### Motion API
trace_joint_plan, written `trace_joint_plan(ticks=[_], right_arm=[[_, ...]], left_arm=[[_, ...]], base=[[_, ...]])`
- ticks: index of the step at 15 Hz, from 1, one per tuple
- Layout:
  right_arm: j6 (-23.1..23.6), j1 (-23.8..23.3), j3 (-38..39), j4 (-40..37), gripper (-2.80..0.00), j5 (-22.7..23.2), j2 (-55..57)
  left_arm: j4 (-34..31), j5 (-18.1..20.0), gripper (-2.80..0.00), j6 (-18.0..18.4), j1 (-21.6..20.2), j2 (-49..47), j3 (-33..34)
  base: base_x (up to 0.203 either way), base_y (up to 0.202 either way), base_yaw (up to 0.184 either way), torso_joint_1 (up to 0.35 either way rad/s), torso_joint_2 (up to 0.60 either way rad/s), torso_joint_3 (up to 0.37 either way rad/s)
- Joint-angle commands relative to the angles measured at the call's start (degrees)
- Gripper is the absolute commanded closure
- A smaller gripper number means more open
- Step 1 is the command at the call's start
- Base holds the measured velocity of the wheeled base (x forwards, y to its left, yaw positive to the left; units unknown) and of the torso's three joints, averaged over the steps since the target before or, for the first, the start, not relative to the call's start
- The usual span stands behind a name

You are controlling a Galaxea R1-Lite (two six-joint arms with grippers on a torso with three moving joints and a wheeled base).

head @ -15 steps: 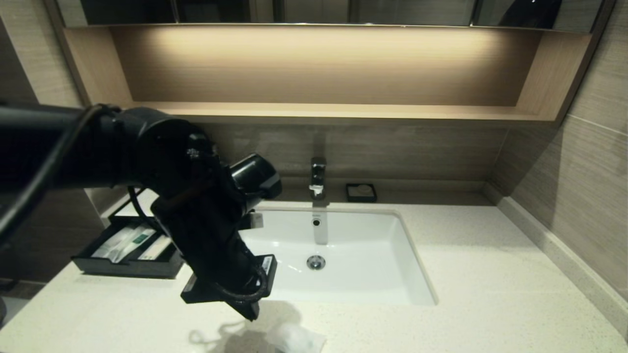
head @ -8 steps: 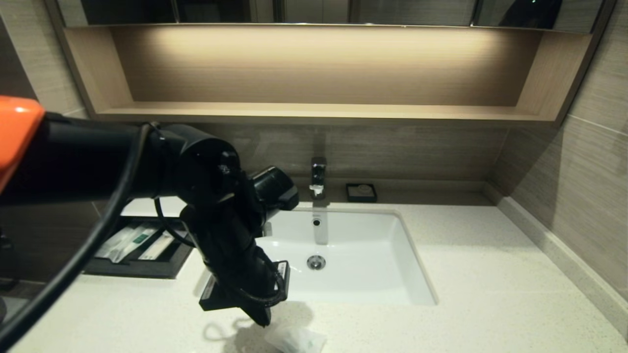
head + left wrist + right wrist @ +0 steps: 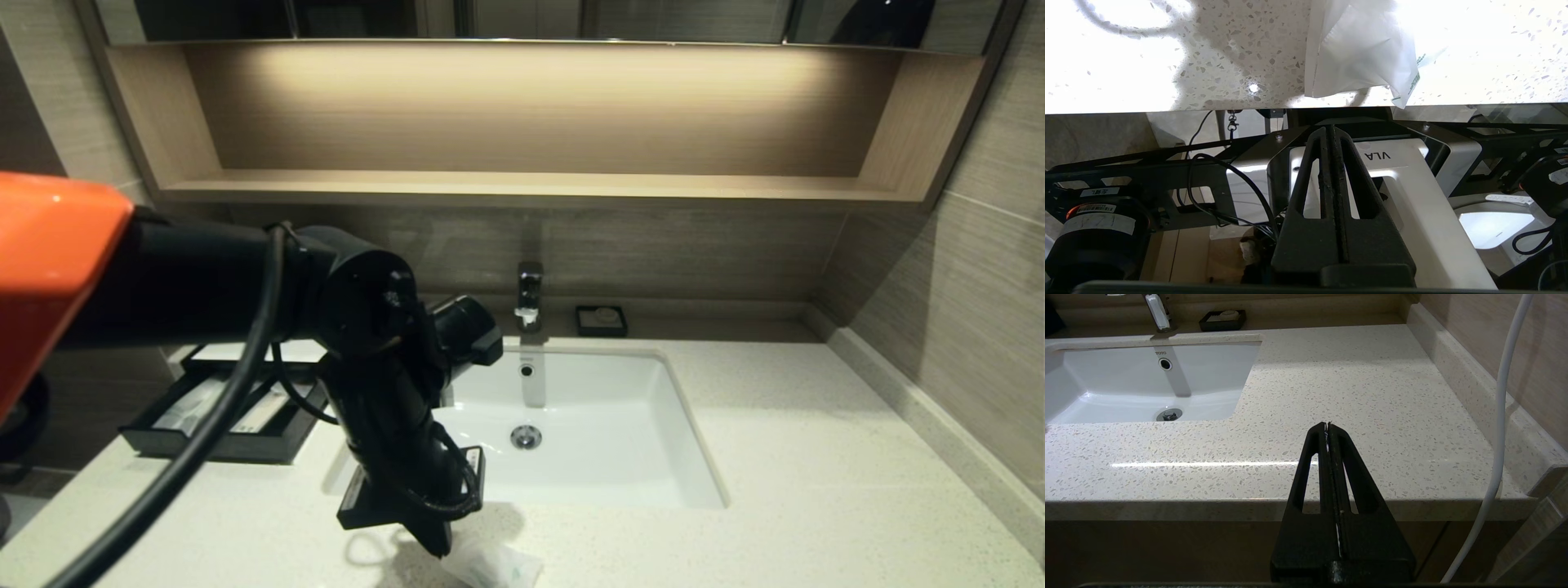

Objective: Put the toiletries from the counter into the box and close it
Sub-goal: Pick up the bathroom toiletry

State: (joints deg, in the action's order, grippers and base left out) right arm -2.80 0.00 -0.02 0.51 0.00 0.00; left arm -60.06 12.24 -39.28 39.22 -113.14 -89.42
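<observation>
A small crinkly clear packet [image 3: 494, 565] with white contents lies on the cream speckled counter [image 3: 816, 457] at its front edge, in front of the basin. My left gripper [image 3: 437, 543] hangs just left of and above it, shut and empty; in the left wrist view its tips [image 3: 1331, 130] point past the counter's edge, with the packet [image 3: 1359, 61] a little beyond them. The black box [image 3: 212, 445] sits at the far left with its drawer pulled out, and slim clear sachets [image 3: 196, 404] lie inside. My right gripper [image 3: 1327, 425] is shut and empty, parked off the counter's front right edge.
The white sunken basin [image 3: 604, 392] lies mid-counter behind the packet, with a chrome tap [image 3: 529, 298] at its back. A small black square dish [image 3: 601, 320] stands right of the tap. A tan wooden shelf [image 3: 522, 186] runs above. A wall borders the counter's right side.
My left arm has swung right, away from the box, and come down toward the front edge beside the packet. Its gripper stayed shut. The packet has not moved.
</observation>
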Motion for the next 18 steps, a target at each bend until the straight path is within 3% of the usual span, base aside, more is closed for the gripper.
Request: trace_joint_plan(ticks=[1, 11, 12, 18], right_arm=[[0.0, 0.0, -0.1, 0.0, 0.0, 0.0, 0.1], [0.0, 0.0, 0.0, 0.0, 0.0, 0.0, 0.1], [0.0, 0.0, 0.0, 0.0, 0.0, 0.0, 0.1], [0.0, 0.0, 0.0, 0.0, 0.0, 0.0, 0.1]], left_arm=[[-0.3, 0.1, 0.0, -0.1, 0.1, -0.2, 0.0], [0.6, -0.6, 0.0, 0.5, 0.1, -3.1, -0.1], [1.1, -0.8, -2.8, 0.5, 0.1, -3.4, -0.1], [2.5, -4.0, -2.8, 0.5, 0.9, -5.7, -0.1]], base=[[0.0, 0.0, 0.0, 0.0, 0.0, 0.0], [0.0, 0.0, 0.0, 0.0, 0.0, 0.0], [0.0, 0.0, 0.0, 0.0, 0.0, 0.0], [0.0, 0.0, 0.0, 0.0, 0.0, 0.0]])
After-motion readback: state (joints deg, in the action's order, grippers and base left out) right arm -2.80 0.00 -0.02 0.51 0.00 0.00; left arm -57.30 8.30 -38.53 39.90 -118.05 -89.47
